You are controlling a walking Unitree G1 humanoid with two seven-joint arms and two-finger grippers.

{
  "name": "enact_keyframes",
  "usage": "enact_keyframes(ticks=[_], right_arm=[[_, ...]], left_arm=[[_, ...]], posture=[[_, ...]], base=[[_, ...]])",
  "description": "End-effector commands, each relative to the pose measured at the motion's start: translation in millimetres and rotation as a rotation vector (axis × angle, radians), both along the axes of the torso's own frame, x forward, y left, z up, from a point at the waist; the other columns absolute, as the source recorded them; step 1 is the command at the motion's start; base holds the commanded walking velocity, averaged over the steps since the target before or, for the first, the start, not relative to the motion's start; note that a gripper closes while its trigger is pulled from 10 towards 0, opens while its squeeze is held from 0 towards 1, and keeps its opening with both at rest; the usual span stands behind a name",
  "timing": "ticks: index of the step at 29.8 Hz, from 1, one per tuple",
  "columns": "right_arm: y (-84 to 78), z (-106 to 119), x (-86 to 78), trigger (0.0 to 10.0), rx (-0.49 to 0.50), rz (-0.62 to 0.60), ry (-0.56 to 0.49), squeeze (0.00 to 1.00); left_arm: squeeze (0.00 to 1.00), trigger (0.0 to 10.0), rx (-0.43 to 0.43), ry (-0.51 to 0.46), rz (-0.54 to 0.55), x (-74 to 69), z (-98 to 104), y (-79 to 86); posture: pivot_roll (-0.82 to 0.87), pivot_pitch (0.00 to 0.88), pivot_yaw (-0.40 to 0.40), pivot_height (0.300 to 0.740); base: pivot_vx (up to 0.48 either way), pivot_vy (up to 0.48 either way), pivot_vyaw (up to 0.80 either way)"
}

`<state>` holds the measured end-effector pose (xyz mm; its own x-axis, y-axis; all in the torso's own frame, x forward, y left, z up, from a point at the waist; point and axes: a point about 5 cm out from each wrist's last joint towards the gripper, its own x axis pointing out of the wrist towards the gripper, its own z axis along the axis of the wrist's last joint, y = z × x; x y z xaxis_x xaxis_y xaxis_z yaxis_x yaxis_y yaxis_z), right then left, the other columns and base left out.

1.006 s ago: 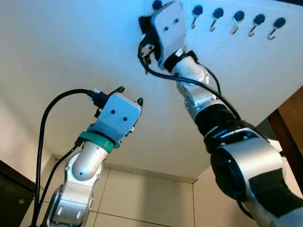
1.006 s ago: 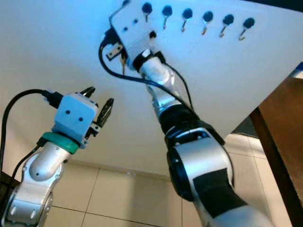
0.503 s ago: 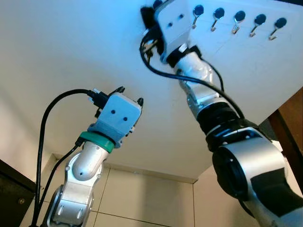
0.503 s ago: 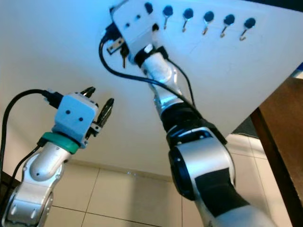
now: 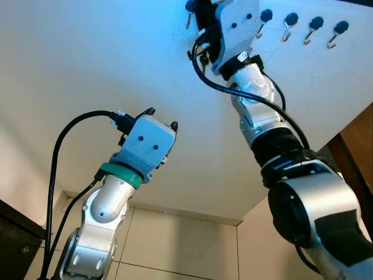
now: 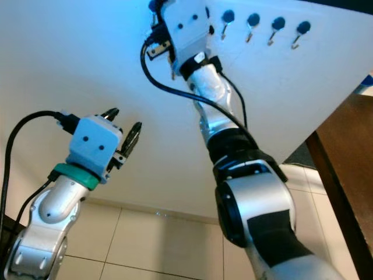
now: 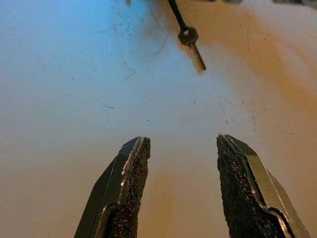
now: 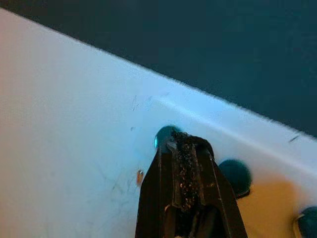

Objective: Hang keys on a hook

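Keys, small and dark metal [image 6: 172, 61], are seen in the right eye view hanging beside the white wrist housing of the right gripper [image 6: 156, 8], high against the white board [image 6: 70, 52] with its row of dark round-headed metal hooks [image 6: 252, 21]. In the left eye view the silver right arm [image 5: 262, 116] is stretched up to the left end of that row, where a blue-headed hook [image 5: 189, 7] stands just beside the gripper's black fingers. The left gripper [image 5: 160, 117] is held lower and well apart from the hooks, its light blue housing set on a green-ringed wrist, with a black cable [image 5: 61, 146] looping off it. Pale floor tiles [image 5: 175, 245] are seen below the board.

In the left wrist view the two black fingers [image 7: 131, 183] are spread wide with nothing between them, and one metal key [image 7: 192, 43] is seen hanging on a dark cord against the white board beyond them.

In the right wrist view the fingers [image 8: 185, 168] are pressed together, their tips touching or just covering a teal round hook head [image 8: 162, 135]; what they hold cannot be told from here. Another dark hook head [image 8: 237, 174] lies just beside them.
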<state>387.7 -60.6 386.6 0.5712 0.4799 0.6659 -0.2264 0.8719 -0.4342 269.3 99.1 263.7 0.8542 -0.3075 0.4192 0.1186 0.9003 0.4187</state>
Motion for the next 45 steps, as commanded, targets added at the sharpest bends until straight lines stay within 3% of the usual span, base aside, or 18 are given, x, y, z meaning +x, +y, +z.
enact_keyframes(ticks=[1, 10, 15, 19, 27, 32, 34, 35, 38, 41, 45], right_arm=[[14.3, 2, -1.5, 10.0, -0.029, 0.049, 0.022, 0.0], [28.3, 1, -2.9, 10.0, -0.06, 0.066, 0.038, 0.0], [34.1, -4, 2.3, 10.0, -0.109, 0.005, 0.092, 0.0], [35.6, -12, 5.6, 10.0, -0.161, -0.022, 0.126, 0.0], [33.3, -17, 4.4, 10.0, -0.154, 0.012, 0.114, 0.0], [8.3, -18, -0.4, 10.0, 0.031, 0.072, 0.051, 0.0], [-11.7, -29, -4.9, 10.0, 0.105, 0.063, 0.021, 0.0], [-11.7, -29, -4.9, 10.0, 0.105, 0.063, 0.021, 0.0], [-33.1, -51, -19.0, 10.0, 0.095, 0.039, -0.004, 0.0], [-38.8, -56, -23.1, 10.0, 0.091, 0.03, -0.006, 0.0], [-67.7, -60, -31.5, 10.0, 0.083, -0.069, -0.027, 0.0]], left_arm=[[0.0, 10.0, -0.004, -0.008, -0.01, -1.8, 0, -2.2], [0.0, 10.0, -0.003, -0.01, -0.004, -2.0, 0, -1.4], [0.0, 10.0, -0.002, -0.011, 0.0, -1.9, -1, -1.0], [0.0, 10.0, -0.002, -0.013, 0.001, -1.7, -1, -0.8], [0.0, 10.0, -0.003, -0.013, -0.001, -1.5, 0, -0.9], [0.0, 10.0, 0.023, -0.017, 0.008, -1.3, -4, 0.6], [0.0, 10.0, 0.141, -0.062, 0.023, -3.1, -6, 3.4], [0.0, 10.0, 0.141, -0.062, 0.023, -3.1, -6, 3.4], [0.0, 10.0, 0.259, -0.073, 0.015, -4.8, -17, 5.2], [0.0, 10.0, 0.27, -0.068, 0.011, -4.6, -19, 5.6], [0.0, 10.0, 0.272, -0.059, -0.005, 1.6, -23, 4.2]], posture=[[0.17, 0.161, -0.001, 0.74], [0.18, 0.156, -0.009, 0.74], [0.19, 0.151, -0.008, 0.74], [0.19, 0.148, -0.008, 0.74], [0.18, 0.144, -0.005, 0.74], [0.16, 0.124, 0.013, 0.74], [0.15, 0.116, 0.023, 0.74], [0.15, 0.116, 0.023, 0.74], [0.12, 0.099, 0.05, 0.74], [0.11, 0.097, 0.053, 0.74], [0.07, 0.07, 0.072, 0.74]], base=[[0.0, 0.0, 0.0], [0.0, 0.0, 0.0], [0.0, 0.0, 0.0], [0.0, 0.0, 0.0], [0.0, 0.0, 0.0], [0.0, 0.0, 0.0], [0.0, 0.0, 0.0], [0.0, 0.0, 0.0], [0.0, 0.0, 0.0], [0.0, 0.0, 0.0], [0.0, 0.0, 0.0]])
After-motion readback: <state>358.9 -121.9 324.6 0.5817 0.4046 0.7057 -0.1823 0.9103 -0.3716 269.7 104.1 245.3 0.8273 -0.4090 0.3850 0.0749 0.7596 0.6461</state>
